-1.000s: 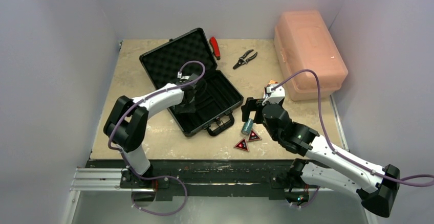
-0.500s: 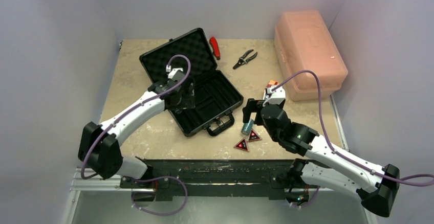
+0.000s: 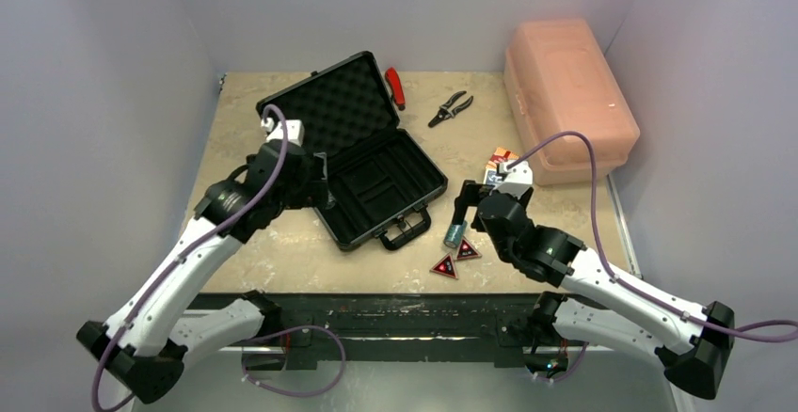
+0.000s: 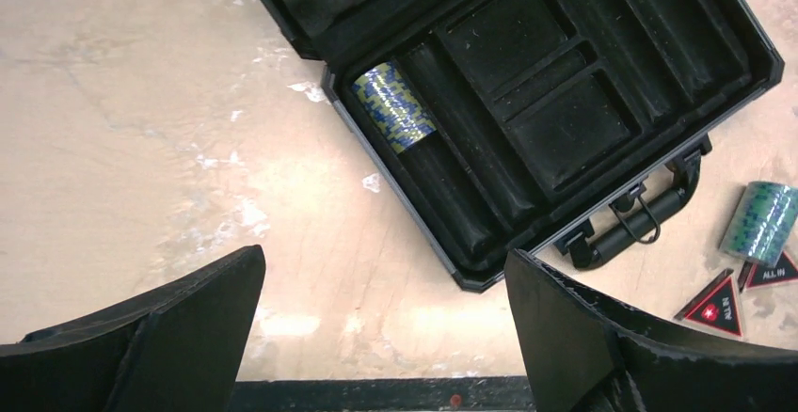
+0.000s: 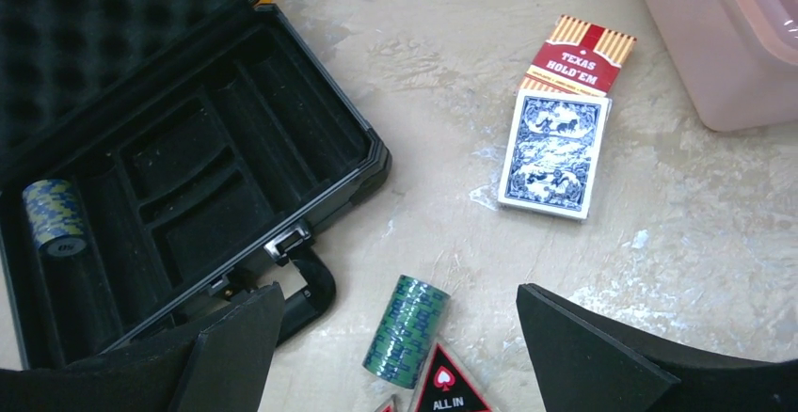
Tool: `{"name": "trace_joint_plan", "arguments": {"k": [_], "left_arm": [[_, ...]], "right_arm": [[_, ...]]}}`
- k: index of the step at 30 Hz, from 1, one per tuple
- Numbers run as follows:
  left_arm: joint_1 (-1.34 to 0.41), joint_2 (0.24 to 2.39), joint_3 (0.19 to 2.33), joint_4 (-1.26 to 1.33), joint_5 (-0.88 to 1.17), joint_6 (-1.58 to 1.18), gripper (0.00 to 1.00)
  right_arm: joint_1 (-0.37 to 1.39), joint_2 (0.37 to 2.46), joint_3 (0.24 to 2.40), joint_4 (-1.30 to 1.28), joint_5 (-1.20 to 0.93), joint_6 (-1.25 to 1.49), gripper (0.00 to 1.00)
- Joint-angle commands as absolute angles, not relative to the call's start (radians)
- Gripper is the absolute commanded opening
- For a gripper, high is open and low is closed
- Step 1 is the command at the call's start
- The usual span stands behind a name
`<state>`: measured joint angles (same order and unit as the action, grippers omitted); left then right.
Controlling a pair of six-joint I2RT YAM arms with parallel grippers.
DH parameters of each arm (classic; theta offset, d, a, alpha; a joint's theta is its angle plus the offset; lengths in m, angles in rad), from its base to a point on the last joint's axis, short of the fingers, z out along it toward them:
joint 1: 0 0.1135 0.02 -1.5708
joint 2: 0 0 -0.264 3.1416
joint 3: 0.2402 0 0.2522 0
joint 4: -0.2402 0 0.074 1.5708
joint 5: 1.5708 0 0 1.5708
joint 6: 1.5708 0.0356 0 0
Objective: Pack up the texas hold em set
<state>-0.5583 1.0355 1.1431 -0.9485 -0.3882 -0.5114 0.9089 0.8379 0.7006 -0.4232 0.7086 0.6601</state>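
Observation:
The black briefcase (image 3: 428, 163) lies open on the table, its foam lid tilted back. One blue-and-yellow chip roll (image 4: 395, 108) rests in a long slot at the case's left end. My left gripper (image 4: 386, 271) hangs open above bare table just left of the case, holding nothing. A teal chip roll (image 5: 406, 331) lies on the table by the case handle, with my open right gripper (image 5: 400, 299) above it, a finger to either side. Two red-black triangles (image 3: 444, 266) lie beside that roll. The blue card deck (image 5: 553, 153) and the orange-red card box (image 5: 579, 55) lie beyond it.
A large pink plastic box (image 3: 567, 97) stands at the back right. Pliers (image 3: 451, 109) and a red-handled tool (image 3: 395, 87) lie behind the case. The black front rail (image 4: 376, 395) runs along the table's near edge.
My left gripper opened and left the chip roll in the case, then drew back out of the case to the left. The right gripper shifted slightly over the roll on the table.

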Motion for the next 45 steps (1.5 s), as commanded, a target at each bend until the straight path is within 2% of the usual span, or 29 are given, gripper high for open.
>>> {"name": "trace_joint_plan", "arguments": {"k": [1,4,9,14,21,33,45], "left_arm": [[-0.555,0.913,1.130,-0.986,-0.427,-0.382,1.00],[-0.556,0.817,1.023,-0.909,-0.445,-0.329,1.00],[-0.555,0.676,0.897,-0.780,-0.353,-0.306,1.00],[-0.555,0.721,0.938,-0.833,-0.341,-0.286,1.00],[-0.554,0.750,0.937,-0.826,-0.291,-0.258,1.00],[-0.555,0.752,0.937,-0.816,-0.270,-0.240,0.99],[-0.554,0.771,0.938,-0.813,-0.252,-0.232,0.97]], "right_arm": [[0.907,0.858,0.712,-0.434,0.785,0.673,0.99],[0.901,0.899,0.745,-0.457,0.807,0.668,0.99],[0.846,0.989,0.807,-0.479,0.783,0.670,0.99],[0.676,1.128,0.849,-0.465,0.612,0.642,0.99],[0.579,1.356,0.976,-0.530,0.595,0.657,0.99],[0.419,1.517,1.032,-0.470,0.494,0.577,0.99],[0.356,1.603,1.053,-0.389,0.462,0.500,0.99]]}}
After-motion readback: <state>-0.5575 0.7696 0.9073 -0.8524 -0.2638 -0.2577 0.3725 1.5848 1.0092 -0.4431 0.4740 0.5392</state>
